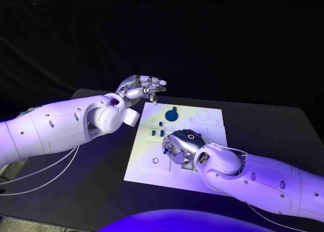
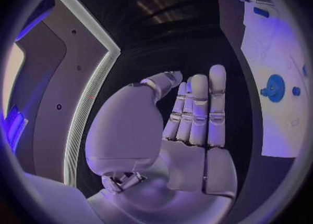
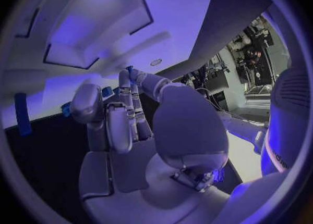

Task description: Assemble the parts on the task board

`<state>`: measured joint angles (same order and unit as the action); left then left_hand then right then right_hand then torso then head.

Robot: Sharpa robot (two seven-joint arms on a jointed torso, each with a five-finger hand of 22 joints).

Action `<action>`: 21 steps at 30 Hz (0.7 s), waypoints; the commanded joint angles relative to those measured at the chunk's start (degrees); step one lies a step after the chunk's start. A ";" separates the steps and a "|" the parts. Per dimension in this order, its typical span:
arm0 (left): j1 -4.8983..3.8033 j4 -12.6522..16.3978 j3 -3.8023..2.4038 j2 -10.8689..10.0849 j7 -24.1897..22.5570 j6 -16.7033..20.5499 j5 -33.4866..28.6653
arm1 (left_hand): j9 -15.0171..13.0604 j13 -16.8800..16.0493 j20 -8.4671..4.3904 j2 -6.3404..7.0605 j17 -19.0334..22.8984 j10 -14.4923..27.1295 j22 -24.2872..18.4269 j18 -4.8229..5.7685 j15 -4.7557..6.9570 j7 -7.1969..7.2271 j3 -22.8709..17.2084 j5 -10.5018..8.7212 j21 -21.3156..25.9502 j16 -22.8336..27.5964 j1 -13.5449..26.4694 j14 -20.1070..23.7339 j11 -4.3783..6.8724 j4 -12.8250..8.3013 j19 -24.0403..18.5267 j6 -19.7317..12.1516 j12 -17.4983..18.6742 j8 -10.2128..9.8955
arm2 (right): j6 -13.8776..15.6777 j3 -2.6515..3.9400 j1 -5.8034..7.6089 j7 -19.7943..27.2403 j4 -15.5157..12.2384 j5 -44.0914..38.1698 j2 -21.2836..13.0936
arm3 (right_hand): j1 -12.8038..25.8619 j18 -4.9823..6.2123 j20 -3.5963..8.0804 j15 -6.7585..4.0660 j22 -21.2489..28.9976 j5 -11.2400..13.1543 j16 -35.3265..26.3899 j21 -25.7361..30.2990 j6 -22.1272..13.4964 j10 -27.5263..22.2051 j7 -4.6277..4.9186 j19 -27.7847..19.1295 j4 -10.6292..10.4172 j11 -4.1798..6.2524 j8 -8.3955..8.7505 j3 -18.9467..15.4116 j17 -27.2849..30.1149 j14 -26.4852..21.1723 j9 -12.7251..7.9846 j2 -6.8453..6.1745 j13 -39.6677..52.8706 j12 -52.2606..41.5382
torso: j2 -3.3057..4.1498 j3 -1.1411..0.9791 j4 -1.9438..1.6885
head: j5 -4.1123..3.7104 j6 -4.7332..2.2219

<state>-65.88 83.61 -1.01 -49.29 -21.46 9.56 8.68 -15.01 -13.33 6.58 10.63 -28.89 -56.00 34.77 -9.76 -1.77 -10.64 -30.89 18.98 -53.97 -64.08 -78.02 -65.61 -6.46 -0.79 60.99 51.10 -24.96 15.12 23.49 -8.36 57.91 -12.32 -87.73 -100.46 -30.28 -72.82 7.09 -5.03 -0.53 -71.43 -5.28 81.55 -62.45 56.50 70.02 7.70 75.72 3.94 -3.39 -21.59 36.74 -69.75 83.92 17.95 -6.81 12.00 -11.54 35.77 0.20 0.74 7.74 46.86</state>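
Right hand (image 1: 183,145) low over the white task board's (image 1: 152,169) middle, fingers curled down; whether they pinch a part, cannot tell. Board flat on black worktop (image 1: 78,193). Small blue parts (image 1: 157,132) mid-board, round blue part (image 1: 171,115) further back. Beyond its far-left corner, left hand (image 1: 141,88) raised, fingers close together, empty.

The support surface is a black table (image 1: 99,193) with a matte top — its far edge runs behind the work area. One item lies directly on it: the white task board (image 1: 149,166), a flat rectangular plate (long side running away from the robot) near the table's middle. The board sits flat, slightly skewed to the table edges. Dark tabletop borders the board on both sides.
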 commanded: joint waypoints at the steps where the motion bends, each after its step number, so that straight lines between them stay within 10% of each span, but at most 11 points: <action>1: -0.02 0.05 -0.05 0.08 -0.26 -0.99 -0.31 | 0.07 0.06 0.33 -0.21 0.07 0.41 -0.07 -0.80 -0.11 -0.10 0.29 0.21 0.19 -0.27 0.51 0.45 -0.13 0.16 -0.12 -0.39 -0.32 0.14 | -1.16 -0.03 -0.07 -0.76 -0.01 -1.25 0.11 | 0.49 -0.85 -0.07 -0.36 0.09 0.20 0.11 0.35 0.30 0.20 -0.09 0.01 -0.39 -0.05 -0.40 0.09 0.02 2.23 0.10 -0.03 0.05 0.29 | 0.00 0.00 0.05 | 0.05 0.11; 21: -0.02 0.01 -0.05 0.10 -0.09 -1.06 -0.31 | 0.08 0.07 0.37 -0.19 0.08 0.55 -0.11 -0.81 -0.12 -0.08 0.34 0.21 0.25 -0.34 0.58 0.48 -0.13 0.19 -0.14 -0.49 -0.39 0.21 | -5.15 -0.27 -0.09 -0.72 1.18 -1.66 1.41 | 0.76 -0.83 -0.09 -0.35 0.13 0.62 0.09 0.52 0.15 0.24 -0.09 -0.06 -0.57 -0.07 -0.34 -0.18 0.09 2.19 0.17 -0.20 0.16 0.55 | -0.05 -0.04 0.02 | 0.11 0.35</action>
<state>-65.88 83.54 -1.01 -49.27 -21.36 9.42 8.67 -15.01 -13.33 6.57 10.63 -28.89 -55.80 34.71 -9.76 -1.97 -10.63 -30.74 18.98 -53.97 -64.08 -78.02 -65.41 -6.66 -0.63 61.00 51.10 -24.96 15.11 21.07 -8.46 57.97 -12.88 -86.66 -101.32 -28.96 -72.60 7.08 -5.03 -0.53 -71.37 -5.05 81.55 -62.21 56.07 70.08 7.59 75.72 3.69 -3.45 -21.86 36.69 -69.76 83.92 18.03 -7.04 12.18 -11.33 35.73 0.16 0.75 7.86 47.10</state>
